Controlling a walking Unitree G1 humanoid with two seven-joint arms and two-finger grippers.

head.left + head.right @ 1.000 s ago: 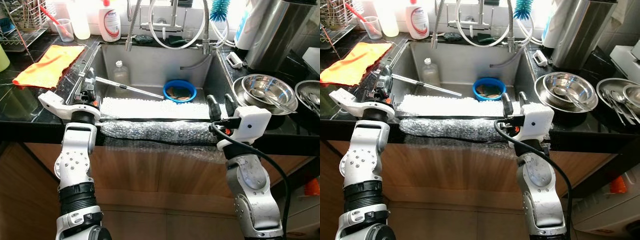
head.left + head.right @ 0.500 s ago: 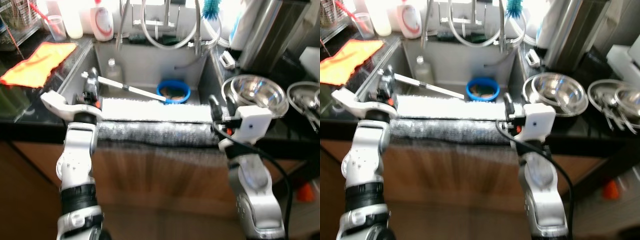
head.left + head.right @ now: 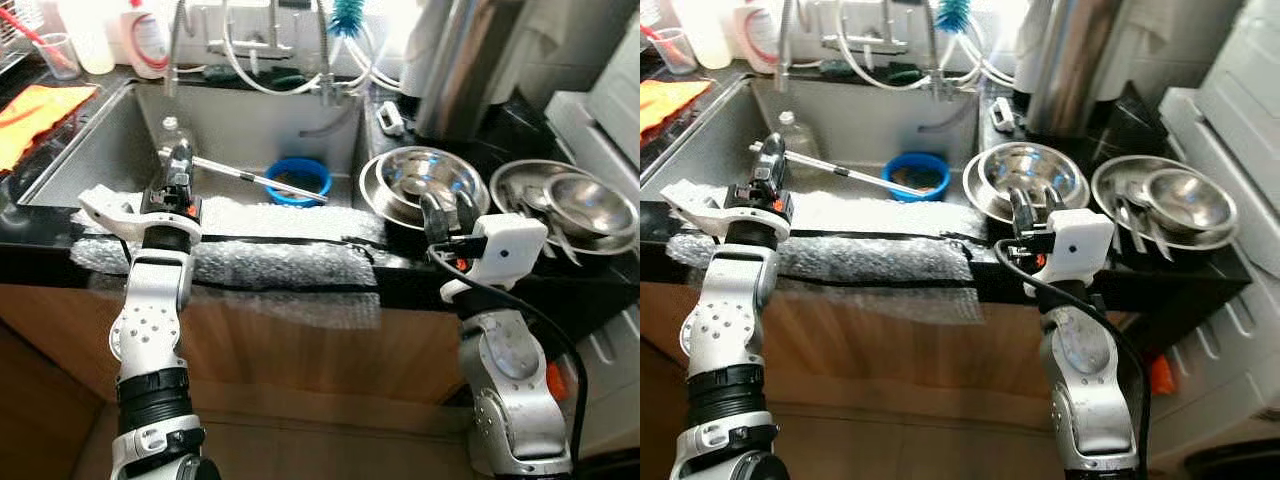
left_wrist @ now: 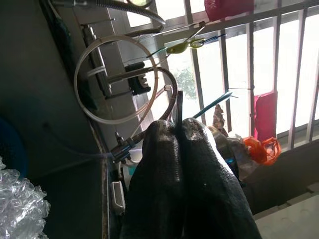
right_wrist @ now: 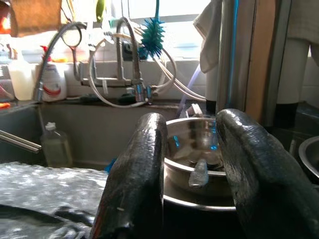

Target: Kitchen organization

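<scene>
My right gripper (image 3: 446,208) is open and held about level at the counter's front edge, just before a stack of steel bowls (image 3: 420,178). In the right wrist view the same bowls (image 5: 197,149), with a spoon (image 5: 199,172) inside, sit between the spread fingers (image 5: 142,164). My left gripper (image 3: 178,164) is shut on a long metal utensil and points forward over the sink's front edge, its fingers (image 4: 164,164) pressed together. A blue bowl (image 3: 294,180) lies in the sink (image 3: 110,135).
Bubble wrap (image 3: 262,264) drapes over the sink's front edge. More steel bowls and cutlery (image 3: 566,198) sit on the right counter. A tall steel pot (image 3: 462,62), faucet hoses (image 3: 262,62), a clear bottle (image 3: 171,132) and an orange cloth (image 3: 36,108) are around the sink.
The camera has shifted right, so the sink has slid left in the picture. Both arms have moved right along the counter; the right gripper now stands before the steel bowls instead of the sink corner.
</scene>
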